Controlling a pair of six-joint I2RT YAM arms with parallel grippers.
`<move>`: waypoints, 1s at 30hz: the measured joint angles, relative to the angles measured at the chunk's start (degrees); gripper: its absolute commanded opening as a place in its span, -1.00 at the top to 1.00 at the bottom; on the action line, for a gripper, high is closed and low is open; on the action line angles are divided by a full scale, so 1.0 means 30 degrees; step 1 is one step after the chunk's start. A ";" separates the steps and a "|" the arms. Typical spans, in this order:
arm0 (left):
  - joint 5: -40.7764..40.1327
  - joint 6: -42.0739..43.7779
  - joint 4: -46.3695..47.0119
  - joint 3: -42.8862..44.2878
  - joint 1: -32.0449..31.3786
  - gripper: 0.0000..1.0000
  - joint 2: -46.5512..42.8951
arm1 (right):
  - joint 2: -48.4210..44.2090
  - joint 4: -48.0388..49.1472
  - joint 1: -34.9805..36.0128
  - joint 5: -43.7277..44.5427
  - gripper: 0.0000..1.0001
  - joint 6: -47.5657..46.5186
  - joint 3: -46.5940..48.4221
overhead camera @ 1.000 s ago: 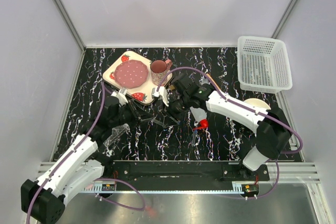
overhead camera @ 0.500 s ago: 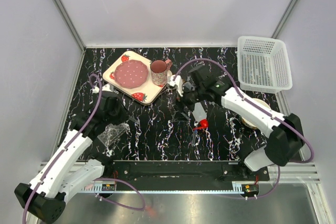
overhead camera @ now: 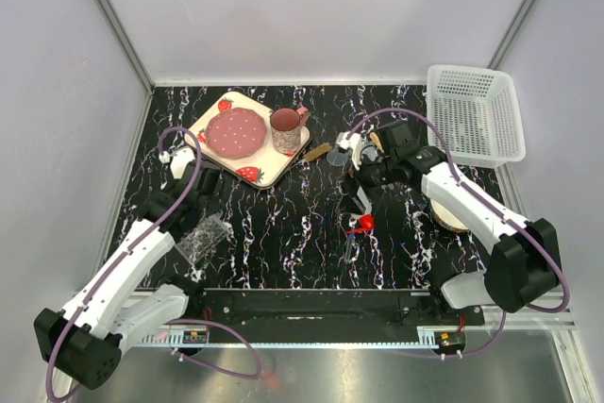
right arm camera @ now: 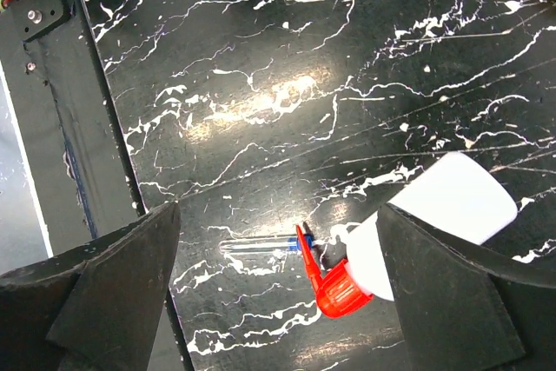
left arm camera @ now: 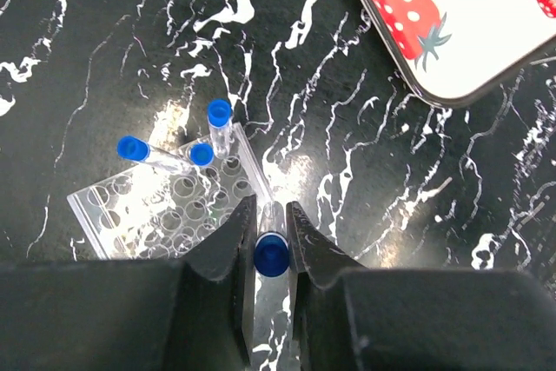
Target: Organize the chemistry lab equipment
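Note:
My left gripper (left arm camera: pixel 270 223) is shut on a small clear blue-capped tube (left arm camera: pixel 271 256), just above the near edge of the clear plastic tube rack (left arm camera: pixel 156 210). Three blue-capped tubes (left arm camera: pixel 201 154) stand in that rack. From above, the left gripper (overhead camera: pixel 201 203) hangs over the rack (overhead camera: pixel 206 238) at the left. My right gripper (right arm camera: pixel 287 249) is open and holds nothing. Below it lies the translucent squeeze bottle (right arm camera: pixel 434 215) with its red cap (right arm camera: pixel 334 288), and one loose tube (right arm camera: pixel 261 248) lies flat beside the cap. In the top view the right gripper (overhead camera: pixel 361 191) is above the bottle (overhead camera: pixel 358 207).
The strawberry-print tray (overhead camera: pixel 209 120) with pink plate (overhead camera: pixel 236 131) and mug (overhead camera: pixel 286 131) sits at the back left; its corner (left arm camera: pixel 452 23) shows ahead of the left gripper. A wooden-handled tool (overhead camera: pixel 318 151) lies near the mug. A white basket (overhead camera: pixel 475 115) stands back right, a cream bowl (overhead camera: pixel 451 205) under the right arm.
Both grippers were close together mid-table. The right jaws have opened and that arm has pulled back right. The left arm has swung left over the rack, its jaws still shut.

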 measured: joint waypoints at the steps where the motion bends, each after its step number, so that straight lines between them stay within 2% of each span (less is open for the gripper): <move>1: -0.0240 0.0044 0.0189 -0.0153 0.0000 0.95 0.0058 | 0.0000 0.0051 -0.0248 -0.0109 -0.99 0.0000 -0.0102; 11: -0.1443 0.0357 0.1960 -0.1559 0.0896 0.92 0.1450 | 0.0000 0.0182 -0.1071 -0.1115 -1.00 -0.0007 -0.0525; 30: -0.1508 0.0525 0.2871 -0.2652 0.1362 0.84 0.1610 | 0.0000 0.0189 -0.1545 -0.1443 -0.99 -0.0007 -0.0561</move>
